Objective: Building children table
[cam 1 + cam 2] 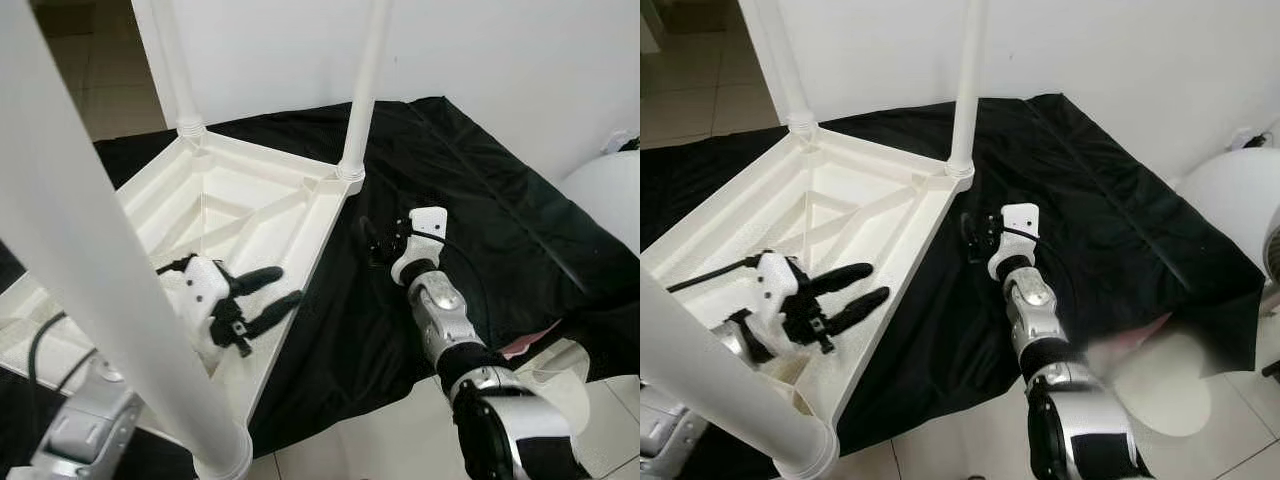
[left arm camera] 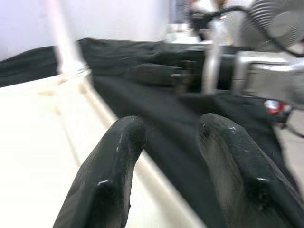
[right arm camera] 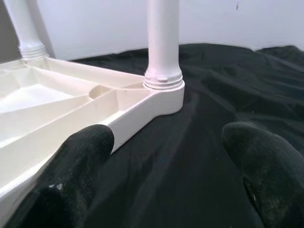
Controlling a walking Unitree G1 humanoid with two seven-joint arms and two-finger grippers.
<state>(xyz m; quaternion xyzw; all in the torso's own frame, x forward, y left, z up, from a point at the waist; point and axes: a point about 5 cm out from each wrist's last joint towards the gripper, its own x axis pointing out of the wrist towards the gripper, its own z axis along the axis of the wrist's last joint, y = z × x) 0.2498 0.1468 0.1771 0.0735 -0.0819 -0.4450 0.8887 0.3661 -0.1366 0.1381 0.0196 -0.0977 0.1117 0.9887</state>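
Note:
A white plastic children's table [image 1: 265,155] lies upside down on a black cloth [image 1: 480,230]. White legs stand up from its corners: one at the far left [image 1: 178,70], one at the far right [image 1: 365,90], and one close to the camera [image 1: 90,270]. My left gripper [image 1: 287,285] hovers open over the ribbed underside near the table's right rim, with nothing between its fingers [image 2: 118,156]. My right gripper [image 1: 372,240] is low over the cloth just right of the table. It is open and empty, and points at the far right leg [image 3: 163,42] seated in its corner socket [image 3: 156,102].
A white wall runs behind the cloth. A rounded white object [image 1: 610,195] stands at the right edge, and a fan [image 2: 280,23] is nearby. Pale tile floor [image 1: 370,440] lies in front of the cloth. A black cable [image 1: 45,345] trails by my left arm.

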